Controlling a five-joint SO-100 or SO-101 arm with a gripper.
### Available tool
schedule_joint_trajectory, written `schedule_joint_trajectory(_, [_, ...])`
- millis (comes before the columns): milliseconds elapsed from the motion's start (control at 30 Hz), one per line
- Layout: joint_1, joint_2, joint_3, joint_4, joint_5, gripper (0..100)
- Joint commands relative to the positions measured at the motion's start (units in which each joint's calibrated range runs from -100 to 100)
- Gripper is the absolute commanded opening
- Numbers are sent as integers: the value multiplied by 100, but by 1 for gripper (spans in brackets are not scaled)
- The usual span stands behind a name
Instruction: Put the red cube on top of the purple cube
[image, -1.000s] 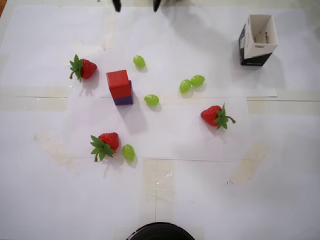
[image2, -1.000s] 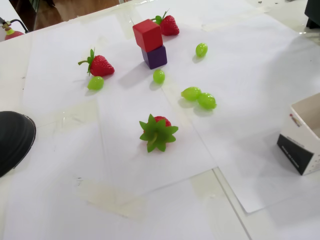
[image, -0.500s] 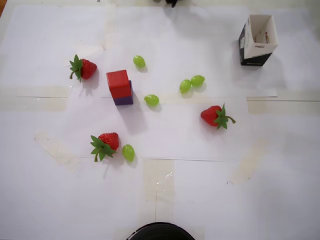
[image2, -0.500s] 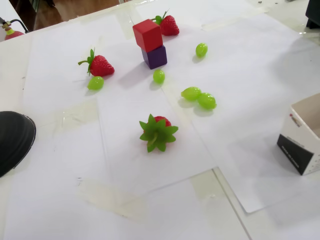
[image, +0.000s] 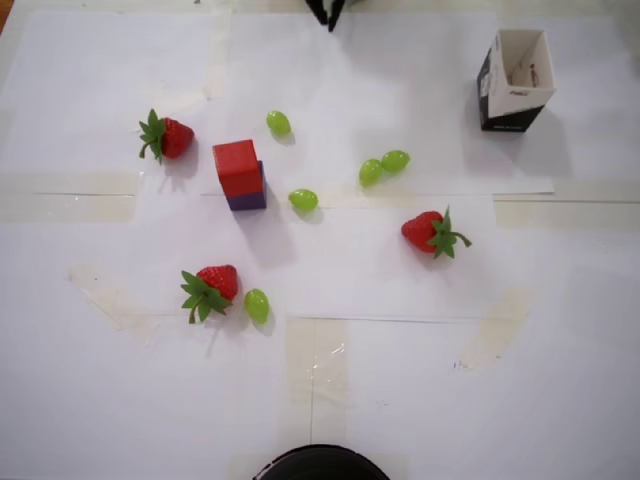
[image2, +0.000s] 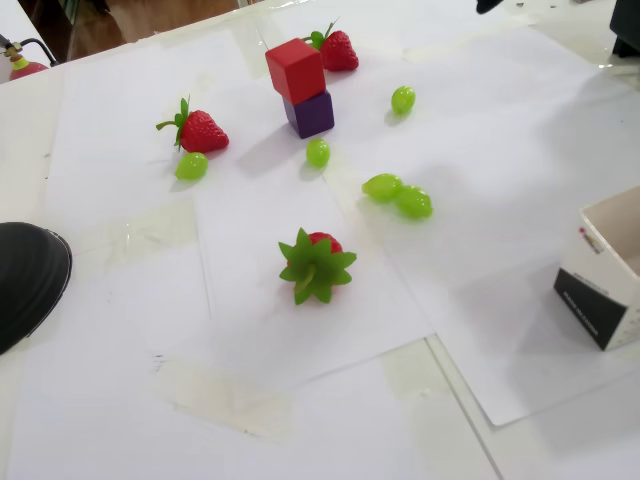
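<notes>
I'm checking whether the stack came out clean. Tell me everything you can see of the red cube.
The red cube is a small, solid, bright-red block with flat matte faces and sharp edges. It sits upright on top of the purple cube, slightly offset and turned against it in the fixed view. Nothing else touches it; the gripper is far off at the overhead view's top edge.

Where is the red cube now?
In the overhead view, the red cube sits on the purple cube, left of centre, between a strawberry and a grape.
</notes>
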Motion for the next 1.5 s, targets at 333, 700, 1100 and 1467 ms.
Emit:
schedule_joint_trajectory(333, [-82,-1413,1280,-644,-210,0])
schedule_joint_trajectory(700, [109,-1404,1480,-848,-88,0])
schedule_joint_trajectory(1100, [-229,-1404,1180,-693,-293,0])
schedule_joint_trajectory(1467, [-104,-1404,1261,-562,-200,0])
